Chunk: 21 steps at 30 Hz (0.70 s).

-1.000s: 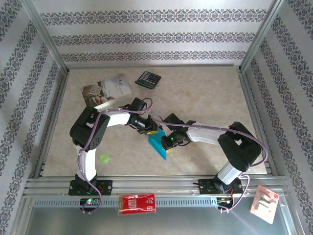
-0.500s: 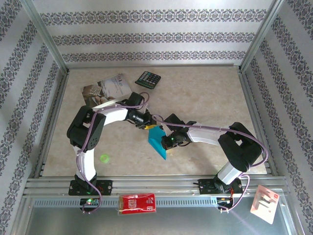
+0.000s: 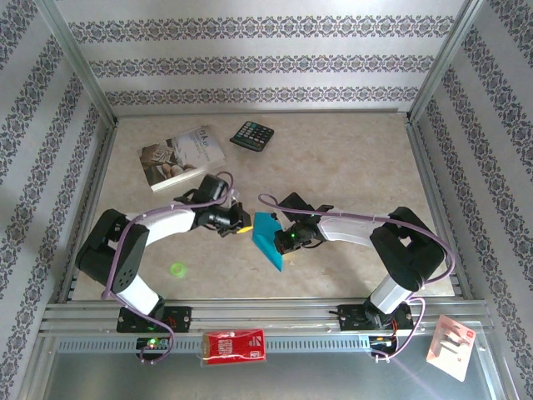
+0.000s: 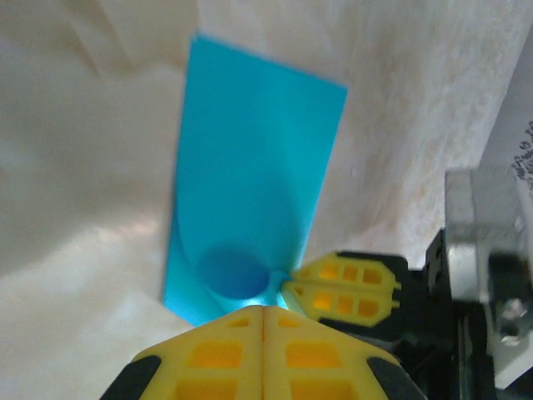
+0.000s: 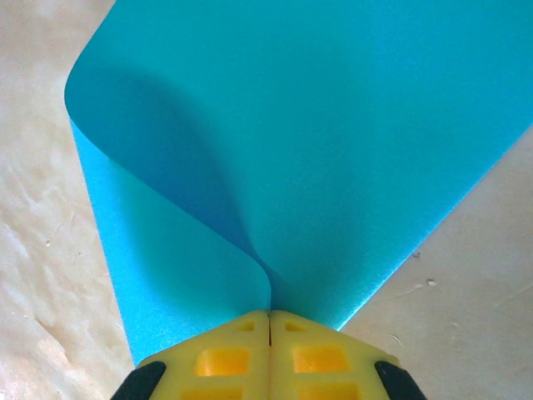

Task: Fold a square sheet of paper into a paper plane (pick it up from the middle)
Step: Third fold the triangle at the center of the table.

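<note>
paper: thin turquoise-blue square sheet, curled over on itself
right claw: pinched tight on the sheet's fold
left claw: closed, tips at the sheet's edge

White arms, purple cables, yellow fingers

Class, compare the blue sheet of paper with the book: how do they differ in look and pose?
The square sheet of paper is plain turquoise; the book is pale and printed. The sheet curls over, pinched by the right gripper; the book lies flat, untouched. Both have straight edges.
</note>
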Each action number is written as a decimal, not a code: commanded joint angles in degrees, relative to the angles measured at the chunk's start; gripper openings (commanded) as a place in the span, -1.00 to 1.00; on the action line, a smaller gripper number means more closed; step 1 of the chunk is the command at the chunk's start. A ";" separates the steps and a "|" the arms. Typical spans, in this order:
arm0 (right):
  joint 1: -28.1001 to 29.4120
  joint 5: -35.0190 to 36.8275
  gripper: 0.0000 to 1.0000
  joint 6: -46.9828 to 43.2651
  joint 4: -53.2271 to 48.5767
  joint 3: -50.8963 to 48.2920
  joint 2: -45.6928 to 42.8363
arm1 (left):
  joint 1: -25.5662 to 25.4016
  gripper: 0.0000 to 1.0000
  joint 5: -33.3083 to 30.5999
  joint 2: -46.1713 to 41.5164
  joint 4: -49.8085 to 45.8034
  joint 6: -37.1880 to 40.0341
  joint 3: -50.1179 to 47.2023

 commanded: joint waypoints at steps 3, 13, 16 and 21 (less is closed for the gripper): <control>-0.65 1.90 -0.99 0.00 -0.95 -1.45 2.30 | -5.71 -0.93 0.18 1.13 13.67 -9.42 -1.81; -0.62 1.90 -0.99 0.48 -0.39 -1.98 1.89 | -7.72 -0.94 -0.22 5.50 17.45 -11.65 -1.62; -0.59 2.03 -0.99 0.54 -0.48 -1.90 1.83 | -7.74 -0.94 0.01 5.83 15.47 -10.52 -0.91; -0.65 1.90 -0.99 0.74 -0.19 -1.60 2.07 | -7.79 -0.92 -0.12 4.64 13.83 -9.26 -1.38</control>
